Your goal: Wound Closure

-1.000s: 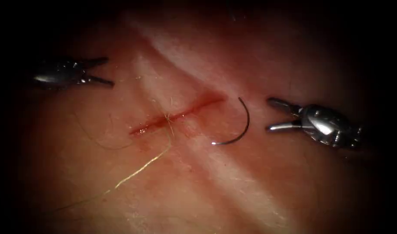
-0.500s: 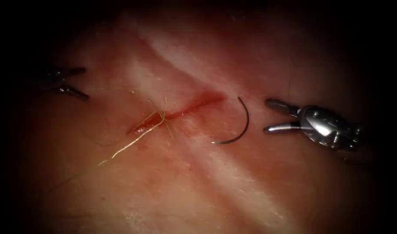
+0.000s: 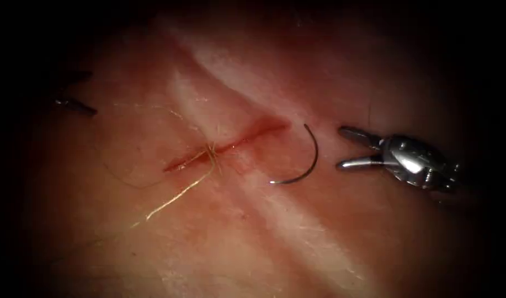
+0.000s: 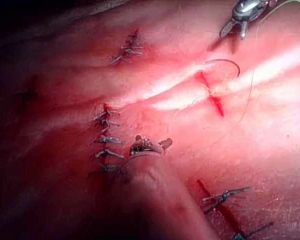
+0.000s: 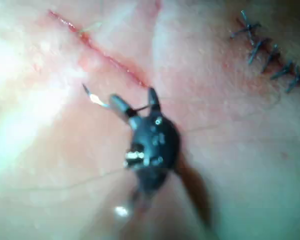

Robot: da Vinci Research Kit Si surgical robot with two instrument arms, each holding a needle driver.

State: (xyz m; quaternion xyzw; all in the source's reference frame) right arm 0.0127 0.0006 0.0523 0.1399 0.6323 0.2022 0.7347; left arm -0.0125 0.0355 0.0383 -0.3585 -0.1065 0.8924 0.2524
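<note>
The cut (image 3: 225,146) runs slantwise across the tissue (image 3: 275,232), with a knotted stitch (image 3: 211,150) near its middle. From that stitch a pale thread (image 3: 172,201) trails down and left over the surface. The curved needle (image 3: 313,157) lies free on the tissue just right of the cut, not in the tissue, and no tool holds it. Right of the needle, my right tool (image 3: 341,147) has its jaws open and holds nothing. My left tool (image 3: 90,92) is far left of the cut, jaws open and empty. In the right wrist view the right tool (image 5: 132,102) is spread beside the needle (image 5: 92,97).
A thin dark strand (image 3: 126,182) loops on the tissue left of the cut. The left wrist view shows older stitched cuts (image 4: 107,140) (image 4: 127,47) (image 4: 225,197) around the left tool (image 4: 152,145), with the right tool (image 4: 237,17) and needle (image 4: 225,62) beyond.
My left tool has drawn back to the left, away from the cut. The pale thread tail swung left, then settled back. The right tool and the needle have hardly moved.
</note>
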